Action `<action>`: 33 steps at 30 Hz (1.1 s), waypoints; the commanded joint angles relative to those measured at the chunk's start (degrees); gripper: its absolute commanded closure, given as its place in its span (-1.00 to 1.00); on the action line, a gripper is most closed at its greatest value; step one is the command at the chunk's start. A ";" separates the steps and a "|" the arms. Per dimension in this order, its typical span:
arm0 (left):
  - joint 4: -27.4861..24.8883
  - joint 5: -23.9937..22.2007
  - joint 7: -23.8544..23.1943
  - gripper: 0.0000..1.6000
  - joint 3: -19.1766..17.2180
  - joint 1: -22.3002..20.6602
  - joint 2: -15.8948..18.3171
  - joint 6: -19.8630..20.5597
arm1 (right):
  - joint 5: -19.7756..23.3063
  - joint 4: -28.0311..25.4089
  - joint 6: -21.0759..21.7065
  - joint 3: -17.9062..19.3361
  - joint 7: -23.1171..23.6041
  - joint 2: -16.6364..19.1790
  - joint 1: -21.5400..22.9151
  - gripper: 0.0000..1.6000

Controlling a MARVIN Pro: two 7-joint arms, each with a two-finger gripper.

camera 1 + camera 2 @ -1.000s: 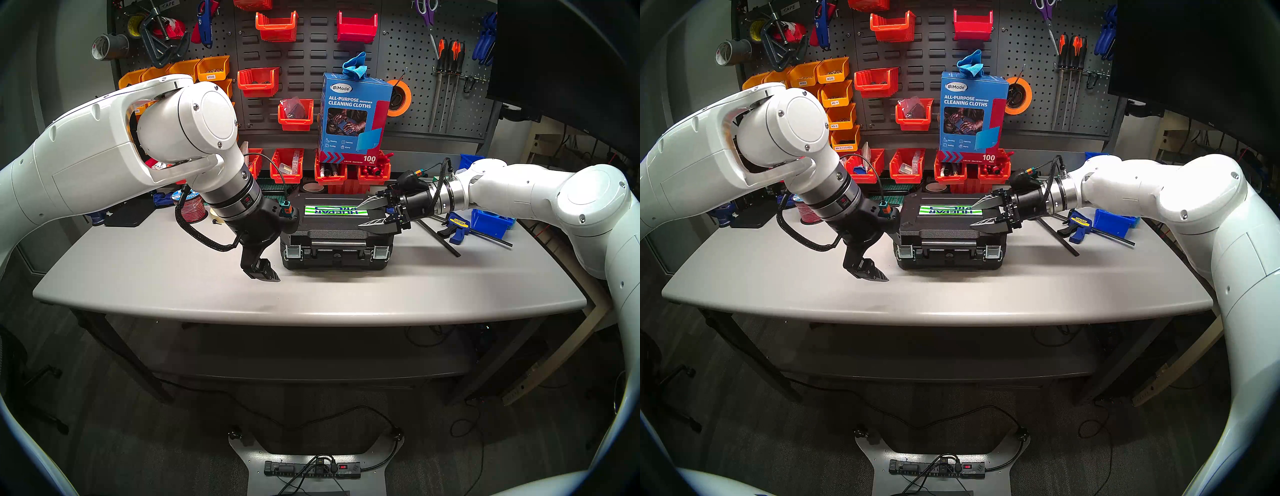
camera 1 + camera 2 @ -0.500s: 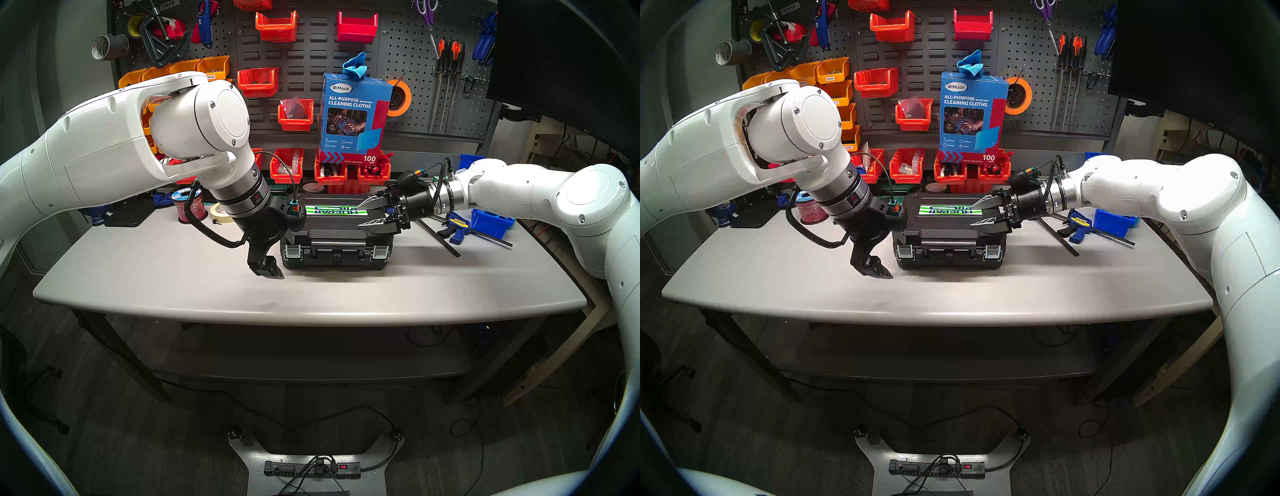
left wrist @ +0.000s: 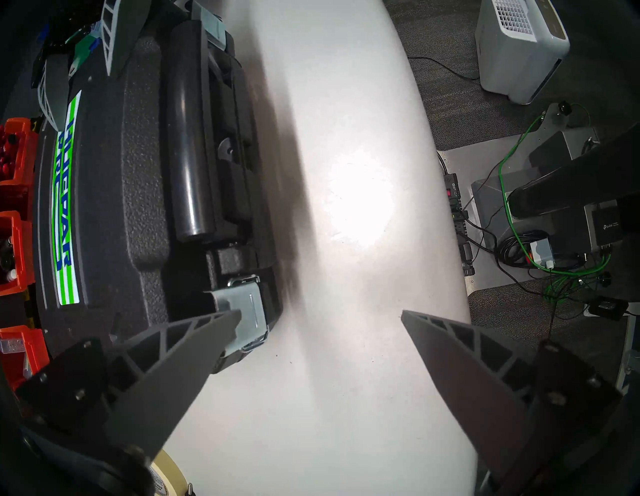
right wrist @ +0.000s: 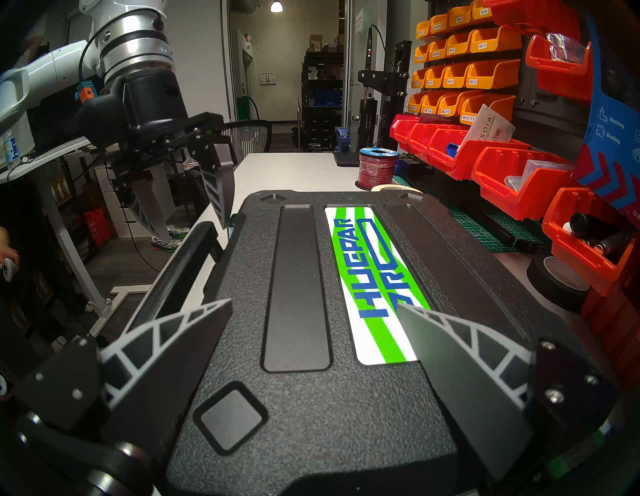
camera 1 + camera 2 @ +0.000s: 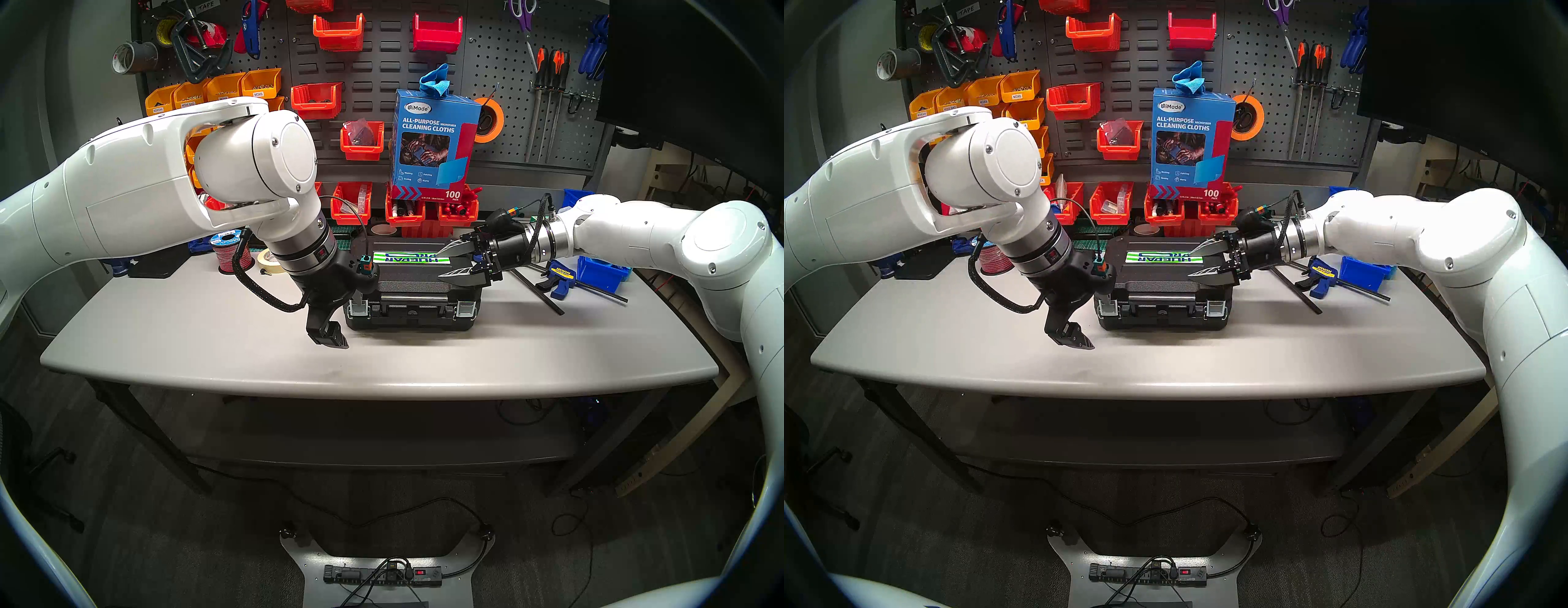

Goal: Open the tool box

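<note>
The black tool box [image 5: 413, 293] lies flat and shut on the grey table [image 5: 212, 339], its striped label [image 5: 407, 257] on top and its handle [image 5: 413, 298] facing me. It has silver latches at left [image 5: 357, 306] and right [image 5: 466, 308]. My left gripper [image 5: 337, 331] is open at the box's front left corner. In the left wrist view [image 3: 320, 313] one fingertip [image 3: 228, 320] is at the left latch [image 3: 249, 308] and the other is over bare table. My right gripper [image 5: 439, 265] is open and empty, low over the right end of the lid [image 4: 313, 304].
A blue bar clamp [image 5: 560, 276] and a blue bin [image 5: 600, 271] lie right of the box. A red wire spool [image 5: 231, 254] and a tape roll [image 5: 269, 261] stand at the back left. Red bins [image 5: 352, 204] and a cleaning-cloth box [image 5: 432, 144] line the back.
My left arm has moved right and a little down, bringing its open gripper up to the box's left latch. The right arm and the box have not moved.
</note>
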 commanded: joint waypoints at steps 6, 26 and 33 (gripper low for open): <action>1.29 0.82 -0.75 -1.00 -0.93 -2.78 -0.73 -0.08 | -1.11 -0.27 0.00 -1.28 0.65 0.08 -1.00 -1.00; 0.71 1.65 -0.16 -1.00 0.02 -2.10 -1.29 0.19 | -0.59 -0.07 -0.07 -1.79 0.65 -0.11 -1.00 -1.00; 0.26 1.26 0.11 -1.00 1.05 -0.34 -1.76 0.30 | -0.45 -0.16 -0.13 -1.95 0.65 -0.12 -0.94 -1.00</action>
